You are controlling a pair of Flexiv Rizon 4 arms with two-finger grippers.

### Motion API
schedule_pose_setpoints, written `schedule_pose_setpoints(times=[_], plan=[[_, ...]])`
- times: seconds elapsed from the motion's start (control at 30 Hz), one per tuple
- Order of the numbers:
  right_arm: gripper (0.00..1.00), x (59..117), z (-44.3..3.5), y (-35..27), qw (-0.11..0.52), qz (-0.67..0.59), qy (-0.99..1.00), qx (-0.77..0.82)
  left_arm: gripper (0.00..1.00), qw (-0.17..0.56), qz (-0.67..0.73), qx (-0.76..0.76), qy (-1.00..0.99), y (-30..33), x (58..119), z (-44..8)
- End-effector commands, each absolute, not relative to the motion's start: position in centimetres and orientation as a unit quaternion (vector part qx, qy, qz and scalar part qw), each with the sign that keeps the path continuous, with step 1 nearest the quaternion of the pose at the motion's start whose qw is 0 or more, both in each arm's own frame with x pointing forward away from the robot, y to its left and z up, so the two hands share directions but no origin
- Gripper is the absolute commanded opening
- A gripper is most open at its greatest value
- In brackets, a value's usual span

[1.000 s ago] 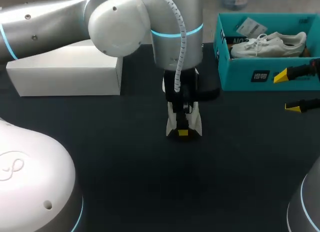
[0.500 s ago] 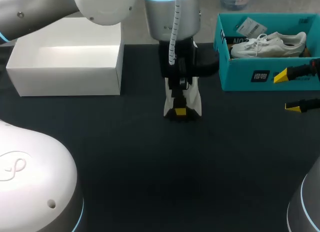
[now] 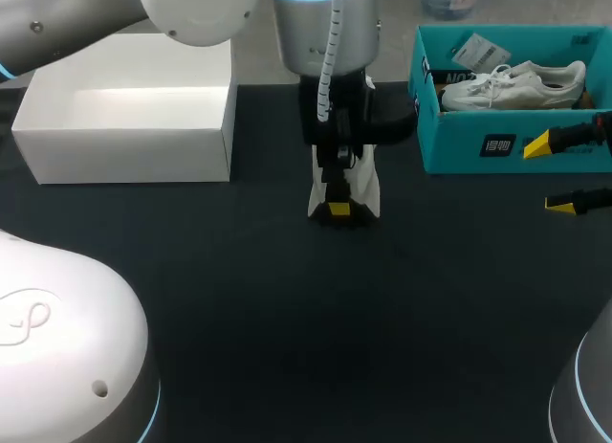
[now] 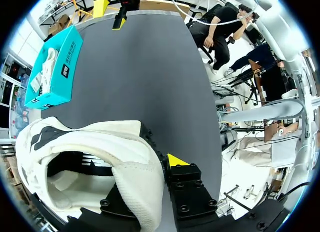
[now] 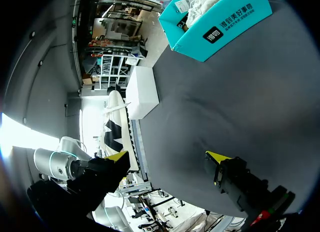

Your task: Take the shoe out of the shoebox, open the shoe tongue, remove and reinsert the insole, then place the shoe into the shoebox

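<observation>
My left gripper (image 3: 339,206) is at the table's middle, shut on a white shoe (image 3: 356,189) with black marks. In the left wrist view the shoe (image 4: 100,152) shows its opening, and the gripper (image 4: 150,168) pinches its padded collar: one yellow tip is outside, the other finger is hidden inside. The teal shoebox (image 3: 507,127) stands at the back right with a second white shoe (image 3: 512,84) in it. My right gripper (image 3: 553,175) is open in front of that box, holding nothing. In its own view the right gripper (image 5: 169,157) spreads wide over the dark table.
A white open box (image 3: 124,127) stands at the back left, close beside the left arm. The dark table (image 3: 287,319) spreads in front of the held shoe. The teal shoebox (image 4: 52,66) lies ahead of the left gripper, off to one side.
My left arm has lifted the shoe higher above the table. The right gripper has stayed where it was.
</observation>
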State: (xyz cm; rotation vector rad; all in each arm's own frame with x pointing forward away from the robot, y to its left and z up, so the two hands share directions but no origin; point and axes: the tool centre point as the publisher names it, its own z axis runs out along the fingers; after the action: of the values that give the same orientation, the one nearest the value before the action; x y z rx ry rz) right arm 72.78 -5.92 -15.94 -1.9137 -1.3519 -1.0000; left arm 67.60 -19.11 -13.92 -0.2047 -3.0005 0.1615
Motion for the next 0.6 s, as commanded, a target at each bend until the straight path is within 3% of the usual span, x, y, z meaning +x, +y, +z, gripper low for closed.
schedule_pose_setpoints(times=[0.03, 0.6], plan=[[1.0, 72.8, -16.0, -5.9, 0.292, -0.375, -0.507, -0.719, 0.0, 0.07, 0.057, -0.082, -0.992, -16.6, 68.8, -13.2], [1.0, 72.8, -16.0, -5.9, 0.292, -0.375, -0.507, -0.719, 0.0, 0.043, 0.031, -0.087, -0.995, -8.1, 77.5, -12.2]])
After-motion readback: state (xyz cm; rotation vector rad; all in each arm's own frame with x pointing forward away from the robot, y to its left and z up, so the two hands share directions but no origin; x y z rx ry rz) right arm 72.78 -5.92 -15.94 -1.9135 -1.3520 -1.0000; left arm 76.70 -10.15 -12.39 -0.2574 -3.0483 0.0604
